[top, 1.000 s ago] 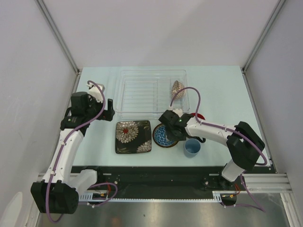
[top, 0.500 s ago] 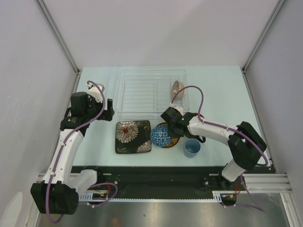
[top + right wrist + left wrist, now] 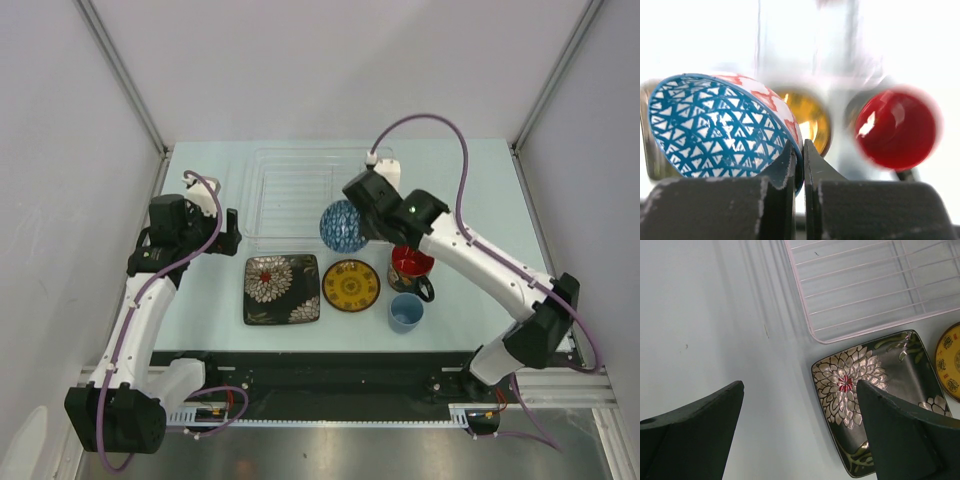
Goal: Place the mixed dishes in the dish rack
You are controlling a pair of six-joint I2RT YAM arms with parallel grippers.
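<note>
Pale table (image 3: 215, 300), right jaws pinching blue bowl (image 3: 341, 226) rim, mug (image 3: 896, 127) blurred behind, left jaws apart.

This is looking like a robotics lab test cell, not a kitchen. Plain white panels (image 3: 300, 70) are closing in a pale desk (image 3: 470, 180) on three sides, with bare metal struts (image 3: 120, 75) running up the corners. A left arm (image 3: 140, 310) and a right arm (image 3: 480, 260), white and black, are sitting bolted to a dark rail (image 3: 330, 370) at the near edge, with purple cables (image 3: 440, 130) looping along them. Household things, a black square floral plate (image 3: 281, 288) and a clear dish rack (image 3: 290, 190), are lying on the bare desk.
</note>
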